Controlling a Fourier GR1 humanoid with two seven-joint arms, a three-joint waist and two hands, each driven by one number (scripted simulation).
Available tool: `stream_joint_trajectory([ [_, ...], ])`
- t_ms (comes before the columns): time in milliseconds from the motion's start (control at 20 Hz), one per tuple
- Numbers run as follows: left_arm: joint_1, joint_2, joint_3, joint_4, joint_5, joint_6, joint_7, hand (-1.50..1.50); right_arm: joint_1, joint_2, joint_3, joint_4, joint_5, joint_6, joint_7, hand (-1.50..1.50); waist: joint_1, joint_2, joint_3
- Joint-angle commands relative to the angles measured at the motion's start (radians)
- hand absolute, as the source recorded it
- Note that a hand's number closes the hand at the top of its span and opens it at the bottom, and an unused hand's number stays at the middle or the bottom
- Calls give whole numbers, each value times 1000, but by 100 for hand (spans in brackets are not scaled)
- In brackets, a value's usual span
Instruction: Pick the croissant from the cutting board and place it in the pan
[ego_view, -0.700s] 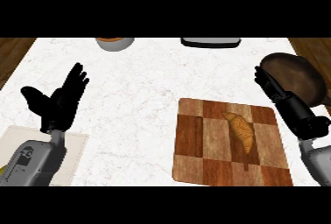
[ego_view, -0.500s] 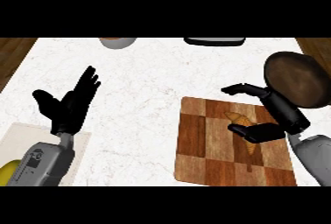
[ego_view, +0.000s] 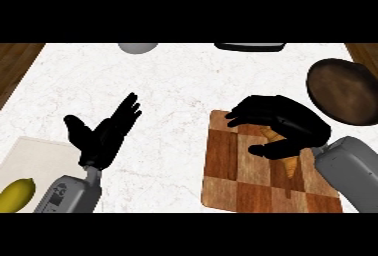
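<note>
White marble surface (ego_view: 184, 85) carries the cutting board (ego_view: 229, 175) — your right hand (ego_view: 284, 125) hovers over the croissant (ego_view: 290, 164) there; left hand (ego_view: 103, 135) rests open. Next, lower the right hand and grasp the croissant.

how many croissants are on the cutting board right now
1. The croissant lies on the cutting board near its right side, mostly covered by the right hand hovering over it. The hand hides part of the board, but the earlier views show no other there.
</note>
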Motion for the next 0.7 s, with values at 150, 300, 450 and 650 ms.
stream_joint_trajectory([
  [150, 86, -10, -33, -57, -14, 9, 16, 0, -59, -61, 175, 41, 317, 21, 1, -150, -31, -8, -1],
  [300, 55, -1, 9, -15, 4, -3, 0, 0, -121, -116, 259, 10, 505, 68, 150, -150, -49, -15, -5],
  [450, 86, -14, -16, -41, -6, 12, 9, 0, -154, -139, 359, -24, 694, 133, 295, -150, -52, -27, -6],
  [650, 111, 10, 8, -34, 8, -14, -8, 0, -154, -74, 467, -103, 858, 308, 528, -150, -66, -25, -5],
])
